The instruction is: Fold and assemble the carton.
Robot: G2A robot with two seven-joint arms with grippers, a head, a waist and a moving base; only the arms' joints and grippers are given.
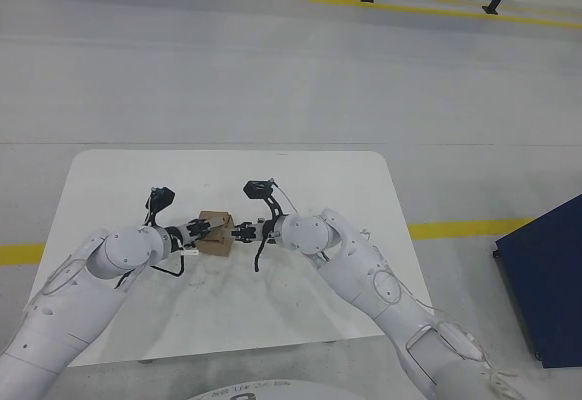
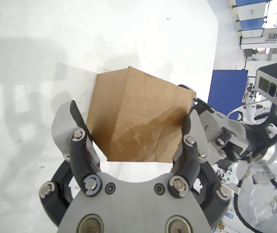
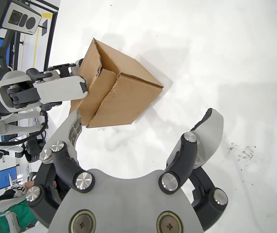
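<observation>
1. A small brown cardboard carton (image 1: pixel 214 233) rests on a white, round-cornered surface (image 1: pixel 121 185), whose bare top spreads out on every side of the carton.
2. The two arms meet the carton from opposite sides.
3. The left tool (image 2: pixel 131 117) straddles the carton with its fingers spread wide. One padded finger (image 3: pixel 65 90) lies on the carton's flapped face and the other sits against the opposite side, so it appears to be gripping the carton.
4. The right tool (image 3: pixel 143 117) faces that flapped face. It is wide open and holds nothing. One of its fingers (image 3: pixel 74 127) touches the carton's nearest corner, and the other (image 3: pixel 212 124) stands well apart from the carton.
5. On the flapped face, two folded-in flaps (image 3: pixel 104 95) meet along a slanted seam. Their edges look ragged and not quite flush.
6. The step in hand appears to be pressing these flaps closed while the left tool steadies the carton.
7. To do this well, the left tool's grip should likely be firm without denting the thin card. The right tool should press with a flat pad close to the seam, not at the corner. It should push straight into the carton, so that the carton neither slides nor tips.
</observation>
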